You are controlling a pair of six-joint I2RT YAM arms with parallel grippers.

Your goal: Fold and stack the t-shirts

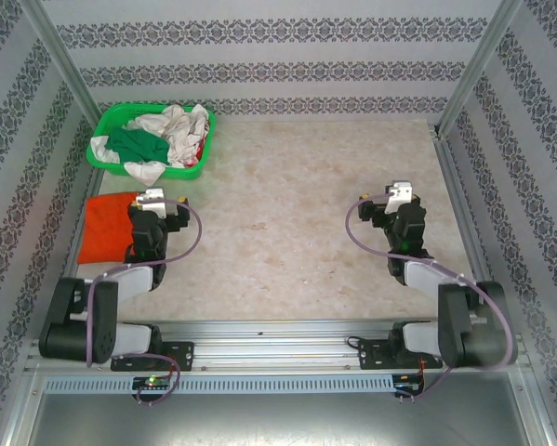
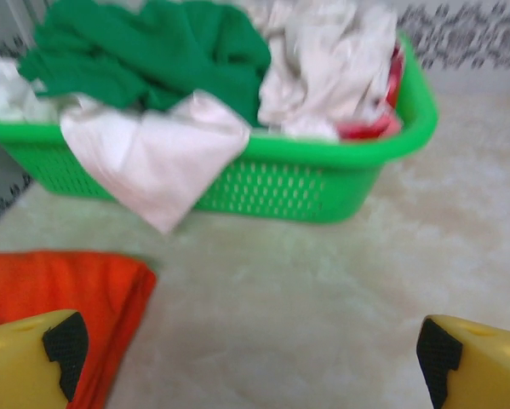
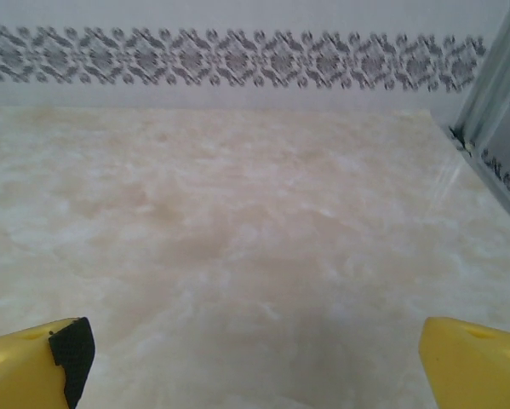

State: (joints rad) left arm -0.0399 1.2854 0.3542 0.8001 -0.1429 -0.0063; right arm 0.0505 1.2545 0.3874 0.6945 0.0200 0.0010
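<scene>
An orange-red t-shirt lies folded flat at the table's left edge; in the left wrist view its corner shows beside my left finger. Cream-white cloth lies crumpled in the green mesh basket, and one white flap hangs over the basket's front rim. My left gripper hovers open just right of the orange shirt, facing the basket, with nothing between its fingers. My right gripper stands open over bare table on the right.
The basket at the back left also holds a dark green garment and a bit of red cloth. Patterned walls and metal posts close in the table on three sides. The marbled tabletop stretches between the arms.
</scene>
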